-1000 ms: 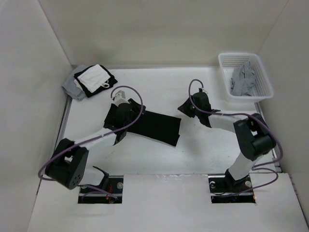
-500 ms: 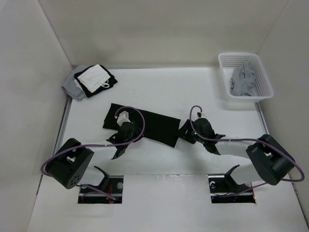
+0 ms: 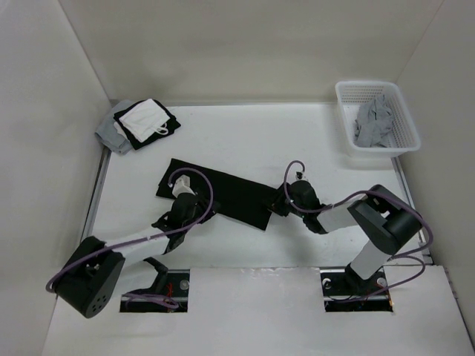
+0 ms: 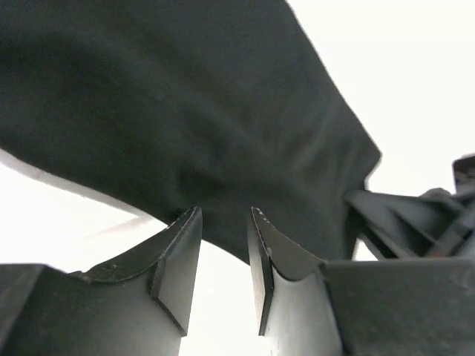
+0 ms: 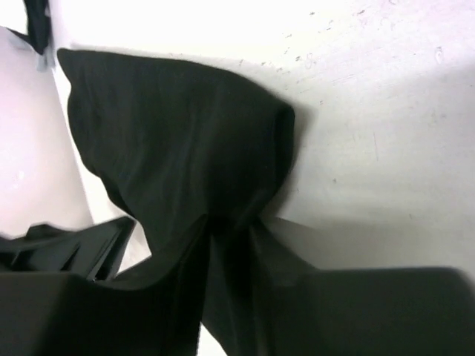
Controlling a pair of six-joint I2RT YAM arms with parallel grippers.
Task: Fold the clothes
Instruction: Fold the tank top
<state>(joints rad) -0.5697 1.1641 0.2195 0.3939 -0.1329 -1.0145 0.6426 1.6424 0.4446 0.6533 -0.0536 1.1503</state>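
Note:
The clothes (image 3: 230, 194) are one black garment, lying as a long folded strip slanting across the table's middle. My left gripper (image 3: 202, 215) sits low at the strip's near edge. In the left wrist view its fingers (image 4: 185, 245) stand apart over bare table, the gripper (image 4: 224, 215) open, with the black fabric (image 4: 185, 96) just past the tips. My right gripper (image 3: 277, 208) is at the strip's right end. In the right wrist view the gripper (image 5: 231, 222) is shut on a bunched fold of the fabric (image 5: 178, 133).
A white basket (image 3: 341, 93) holding a grey garment (image 3: 373, 122) stands at the back right. A pile of grey, white and black clothes (image 3: 137, 124) lies at the back left. White walls close in the table on three sides.
Both arms drew back toward the near edge. The left gripper came from the garment's far edge to its near edge. The right gripper came to the right end and closed on it.

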